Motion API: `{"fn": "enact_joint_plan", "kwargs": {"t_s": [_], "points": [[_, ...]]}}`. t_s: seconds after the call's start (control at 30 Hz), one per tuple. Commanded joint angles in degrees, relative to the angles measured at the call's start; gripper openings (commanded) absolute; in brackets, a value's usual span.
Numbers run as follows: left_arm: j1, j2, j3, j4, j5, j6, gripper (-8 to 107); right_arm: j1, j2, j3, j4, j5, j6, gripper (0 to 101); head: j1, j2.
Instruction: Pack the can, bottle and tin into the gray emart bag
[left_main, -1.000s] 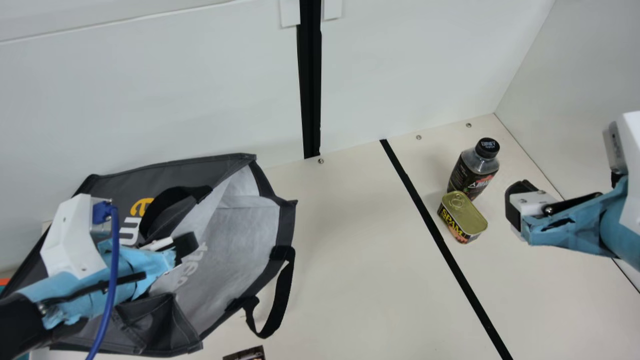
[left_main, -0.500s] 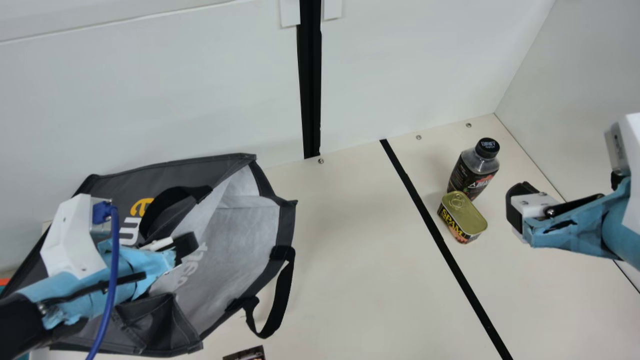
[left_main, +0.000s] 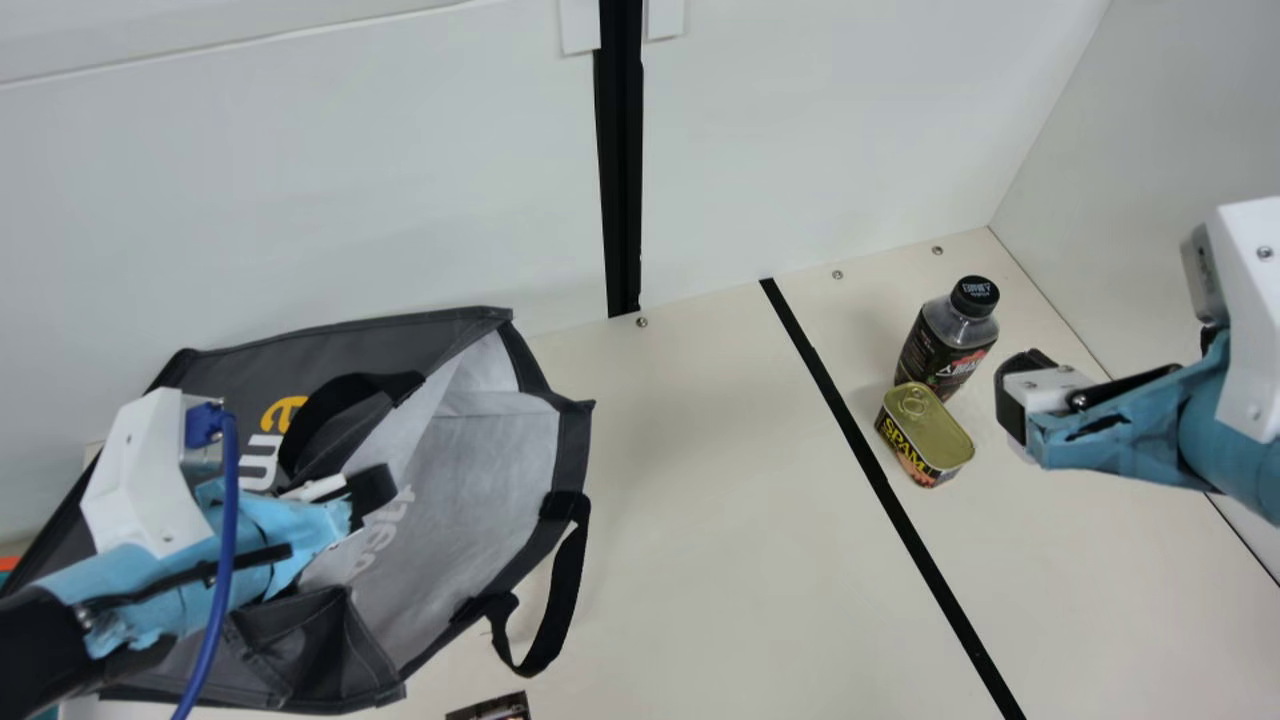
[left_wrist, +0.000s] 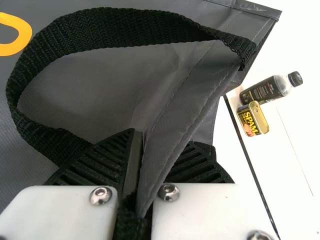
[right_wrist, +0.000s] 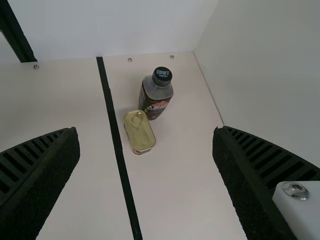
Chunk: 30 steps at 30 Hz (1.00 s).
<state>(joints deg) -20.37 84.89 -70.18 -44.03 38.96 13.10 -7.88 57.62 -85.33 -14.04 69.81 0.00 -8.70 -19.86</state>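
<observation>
In the main view my left gripper (left_main: 365, 492) is at the gray bag (left_main: 215, 375), which gapes toward the table's middle. The left wrist view shows my left gripper (left_wrist: 140, 165) shut on the bag's edge (left_wrist: 187, 107), beside a black strap loop. My right gripper (left_main: 1015, 400) is right of the tin and bottle in the main view; in the right wrist view my right gripper (right_wrist: 147, 145) stands wide open, nothing between its fingers. The yellow-lidded tin (left_main: 927, 430) sits against the upright dark bottle (left_main: 945, 345) with a black cap.
A dark printed item (left_main: 492, 708) is cut off by the main view's bottom edge, below the bag's hanging strap (left_main: 565, 590). A black line (left_main: 880, 480) crosses the cream table. White walls rise behind and at the right, near the bottle.
My right gripper has shifted slightly left and up in the main view, closer to the tin and bottle. The left arm, bag, tin and bottle have kept still.
</observation>
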Motion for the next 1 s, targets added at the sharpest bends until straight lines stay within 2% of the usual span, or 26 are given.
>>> {"fn": "enact_joint_plan", "kwargs": {"t_s": [0.0, 0.43, 0.97], "points": [[0.0, 0.0, 0.0, 0.0, 0.0, 0.0, 10, 0.51, 0.49, -0.3, -0.5, 0.09, 0.26, 91, -1.3, -0.14], [0.0, 0.0, 0.0, 0.0, 0.0, 0.0, 10, 1.07, 5.71, -3.85, -0.94, -0.32, 0.89, 91, -1.3, -0.14], [0.0, 0.0, 0.0, 0.0, 0.0, 0.0, 10, -7.34, 12.46, -5.35, 5.2, -5.16, -5.79, 91, -1.3, -0.14]]}}
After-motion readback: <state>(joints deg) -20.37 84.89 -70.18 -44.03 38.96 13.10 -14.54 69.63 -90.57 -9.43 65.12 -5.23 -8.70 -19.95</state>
